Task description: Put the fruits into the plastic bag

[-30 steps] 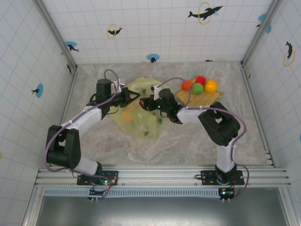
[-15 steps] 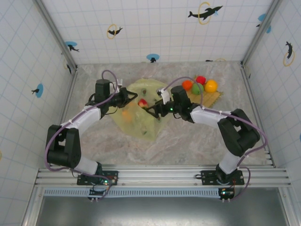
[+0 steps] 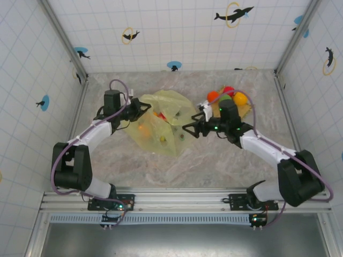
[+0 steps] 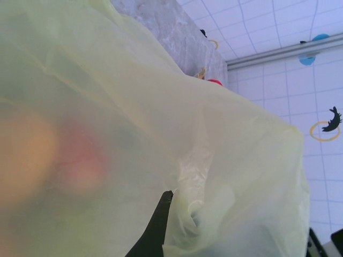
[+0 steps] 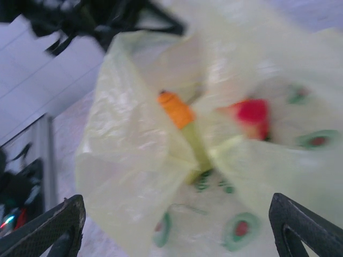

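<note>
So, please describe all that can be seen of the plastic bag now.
The plastic bag is thin, translucent yellow-green and crinkled, with small green-and-red prints. It lies on the table left of centre, its edge pinched up by the left gripper. An orange fruit and a red one show through it.

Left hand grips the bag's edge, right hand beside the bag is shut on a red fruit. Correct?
No. The right hand is open and empty; the right wrist view shows its fingers spread with nothing between them. The left hand does grip the edge of the bag.
</note>
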Available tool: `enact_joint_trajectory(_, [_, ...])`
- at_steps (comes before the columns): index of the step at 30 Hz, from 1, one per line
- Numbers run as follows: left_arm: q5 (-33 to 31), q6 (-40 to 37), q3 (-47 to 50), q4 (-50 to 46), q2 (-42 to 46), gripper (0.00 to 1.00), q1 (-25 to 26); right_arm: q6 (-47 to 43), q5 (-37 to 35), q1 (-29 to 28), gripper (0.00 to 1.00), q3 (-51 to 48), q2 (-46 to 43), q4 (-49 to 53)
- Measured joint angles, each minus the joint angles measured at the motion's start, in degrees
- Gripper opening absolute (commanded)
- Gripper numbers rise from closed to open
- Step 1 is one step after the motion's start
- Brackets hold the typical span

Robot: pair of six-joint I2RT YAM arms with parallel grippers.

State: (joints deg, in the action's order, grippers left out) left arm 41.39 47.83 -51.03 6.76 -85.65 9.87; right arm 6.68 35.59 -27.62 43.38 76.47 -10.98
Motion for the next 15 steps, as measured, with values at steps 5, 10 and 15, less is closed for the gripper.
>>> enact_joint_trajectory(5, [0.0, 0.0, 0.0, 0.1, 0.0, 0.0, -0.2, 3.7, -19.2, 6.5, 0.93, -0.4, -2.4, 0.3])
enact_joint_trajectory(10, [0.1, 0.0, 0.0, 0.1, 0.0, 0.0, -0.2, 3.1, -34.9, 6.9, 0.93, 6.8, 6.1, 2.1])
enact_joint_trajectory(15, [0.1, 0.0, 0.0, 0.1, 0.0, 0.0, -0.2, -0.3, -44.3, 6.6, 0.94, 20.4, 19.1, 6.5])
